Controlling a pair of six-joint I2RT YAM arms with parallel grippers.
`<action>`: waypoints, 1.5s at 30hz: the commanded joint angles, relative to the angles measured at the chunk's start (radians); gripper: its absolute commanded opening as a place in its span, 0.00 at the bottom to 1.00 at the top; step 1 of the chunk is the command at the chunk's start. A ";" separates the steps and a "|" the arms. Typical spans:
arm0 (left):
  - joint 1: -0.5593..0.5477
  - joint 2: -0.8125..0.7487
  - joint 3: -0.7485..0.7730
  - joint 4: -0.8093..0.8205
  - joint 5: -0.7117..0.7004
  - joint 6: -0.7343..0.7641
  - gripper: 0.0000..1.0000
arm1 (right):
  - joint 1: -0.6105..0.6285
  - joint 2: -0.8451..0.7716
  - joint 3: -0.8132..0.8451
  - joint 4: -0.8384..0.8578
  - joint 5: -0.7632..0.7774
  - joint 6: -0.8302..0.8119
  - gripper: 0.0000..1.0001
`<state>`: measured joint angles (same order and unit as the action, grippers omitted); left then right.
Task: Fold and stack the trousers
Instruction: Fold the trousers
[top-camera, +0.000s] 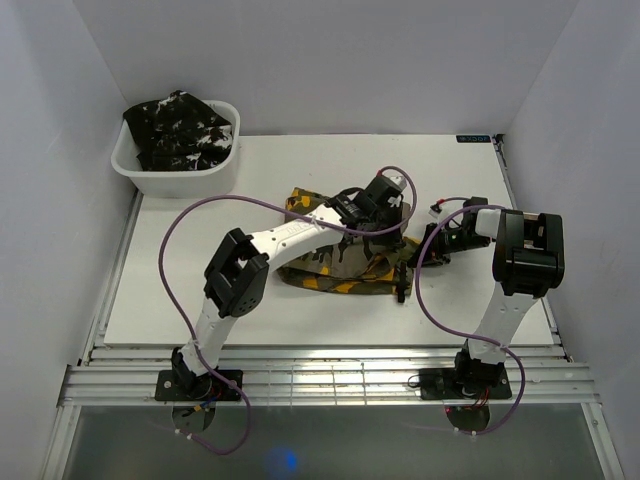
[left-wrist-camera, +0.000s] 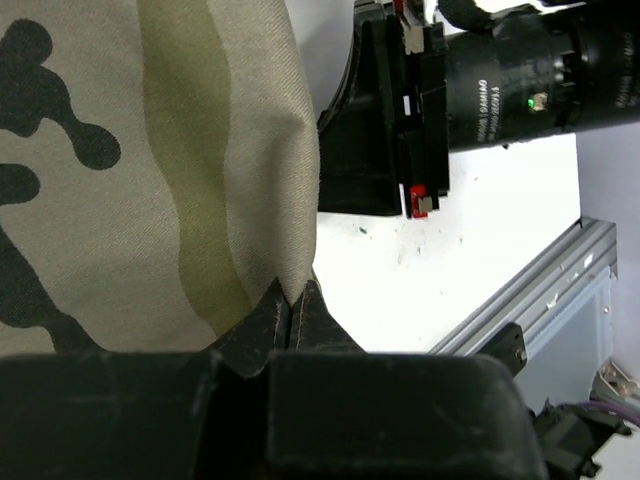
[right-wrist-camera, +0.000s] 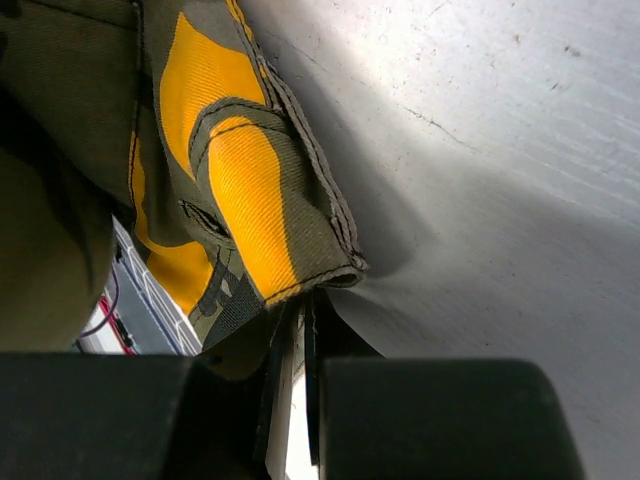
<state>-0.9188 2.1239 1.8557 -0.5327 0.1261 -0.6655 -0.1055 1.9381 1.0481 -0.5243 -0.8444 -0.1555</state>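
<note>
The soft olive-grey camouflage cloth trousers (top-camera: 340, 270) should sag when lifted. Both left tool (left-wrist-camera: 290, 312) and right tool (right-wrist-camera: 300, 318) are clamped on edge folds; hold thick hems.

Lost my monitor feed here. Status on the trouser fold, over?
Both shut on olive trousers: left claw at an edge, right claw at a yellow-patched corner. Bunched mid-table, fold unfinished. Second pair, black trousers, in white tub, far left.

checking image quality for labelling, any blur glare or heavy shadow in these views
Top external: even light, olive trousers sharp. Left wrist: weave crisp, bare table very bright. Right wrist: cloth sharp and shadowing the table, right hand a dark silhouette.
</note>
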 joint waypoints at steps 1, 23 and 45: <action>-0.020 0.016 0.074 0.023 -0.040 -0.054 0.00 | 0.007 -0.027 -0.020 0.010 -0.022 0.002 0.08; -0.064 0.148 0.109 0.030 0.010 -0.121 0.08 | 0.007 -0.021 -0.025 0.020 -0.025 0.005 0.08; 0.118 -0.221 -0.183 0.114 0.349 0.144 0.71 | -0.077 -0.087 0.209 -0.276 0.148 -0.196 0.22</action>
<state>-0.9127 2.1246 1.7489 -0.4805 0.2989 -0.6086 -0.1291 1.9194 1.1484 -0.6640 -0.7700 -0.2348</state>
